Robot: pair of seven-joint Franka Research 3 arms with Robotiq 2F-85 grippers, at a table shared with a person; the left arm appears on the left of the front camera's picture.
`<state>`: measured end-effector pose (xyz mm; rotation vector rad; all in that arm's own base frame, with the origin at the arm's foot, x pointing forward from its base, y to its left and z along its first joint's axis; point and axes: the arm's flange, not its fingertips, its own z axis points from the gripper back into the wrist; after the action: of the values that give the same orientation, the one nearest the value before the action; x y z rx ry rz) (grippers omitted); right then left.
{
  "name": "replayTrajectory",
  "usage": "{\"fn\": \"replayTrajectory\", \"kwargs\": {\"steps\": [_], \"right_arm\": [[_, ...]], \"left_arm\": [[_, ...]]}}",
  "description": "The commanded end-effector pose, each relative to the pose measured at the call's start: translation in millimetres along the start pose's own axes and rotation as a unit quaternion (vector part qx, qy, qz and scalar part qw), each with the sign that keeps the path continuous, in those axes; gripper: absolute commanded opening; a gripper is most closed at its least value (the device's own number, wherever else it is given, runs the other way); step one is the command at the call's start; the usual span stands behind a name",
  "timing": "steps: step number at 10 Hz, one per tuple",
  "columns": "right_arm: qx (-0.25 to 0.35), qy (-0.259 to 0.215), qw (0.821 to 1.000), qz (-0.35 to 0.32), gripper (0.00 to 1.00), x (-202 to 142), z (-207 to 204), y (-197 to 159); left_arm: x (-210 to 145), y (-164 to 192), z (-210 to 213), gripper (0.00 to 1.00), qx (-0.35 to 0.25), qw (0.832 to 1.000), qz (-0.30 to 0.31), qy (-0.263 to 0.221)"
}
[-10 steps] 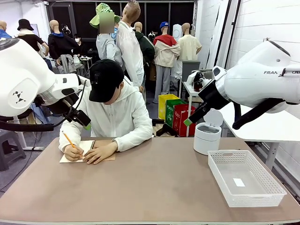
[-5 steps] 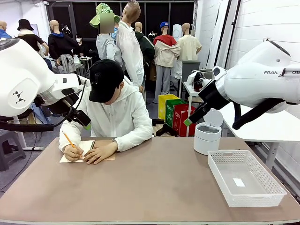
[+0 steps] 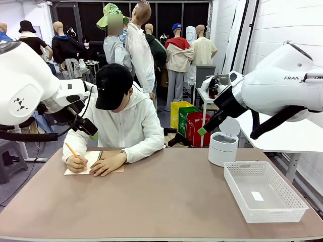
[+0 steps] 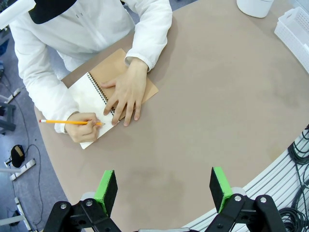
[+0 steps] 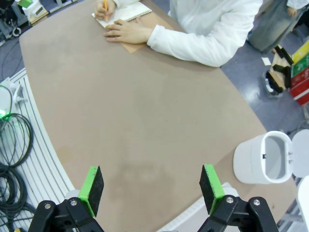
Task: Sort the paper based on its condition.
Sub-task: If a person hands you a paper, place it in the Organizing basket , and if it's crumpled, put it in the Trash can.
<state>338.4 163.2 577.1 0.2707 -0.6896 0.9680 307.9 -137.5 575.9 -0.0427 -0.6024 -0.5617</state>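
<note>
No loose sheet of paper is in view. A person at the far left of the table writes with a yellow pencil (image 4: 67, 122) on the white page of a spiral-bound notebook (image 3: 95, 157) (image 4: 86, 93) (image 5: 127, 11) with a brown kraft cover; the other hand lies flat across it. My left gripper (image 3: 89, 131) (image 4: 164, 186) hangs open high above the table, near the person's shoulder. On the other side, my right gripper (image 3: 207, 126) (image 5: 150, 186) is also raised, open, above the white bin. Both hold nothing.
A white mesh basket (image 3: 282, 212) (image 4: 295, 25) stands at the front right with a tiny white label (image 3: 257, 196) inside. A white lidded bin (image 3: 222, 148) (image 5: 256, 169) (image 4: 253, 6) stands open behind it. Bare brown tabletop (image 3: 166, 196) spans the middle.
The person's pencil hand has shifted slightly while writing. Neither arm has moved.
</note>
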Motion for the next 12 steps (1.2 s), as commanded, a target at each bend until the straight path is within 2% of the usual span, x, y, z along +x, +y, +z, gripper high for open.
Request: {"fn": "replayTrajectory", "kwargs": {"steps": [1, 12], "right_arm": [[0.002, 0.003, 1.0, 0.002, 1.0, -0.5, 0.1, 0.0], [0.002, 0.003, 1.0, 0.002, 1.0, -0.5, 0.1, 0.0]], "left_arm": [[-0.2, 0.3, -0.3, 1.0, 0.0, 1.0, 0.0, 0.001], [-0.2, 0.3, -0.3, 1.0, 0.0, 1.0, 0.0, 0.001]]}}
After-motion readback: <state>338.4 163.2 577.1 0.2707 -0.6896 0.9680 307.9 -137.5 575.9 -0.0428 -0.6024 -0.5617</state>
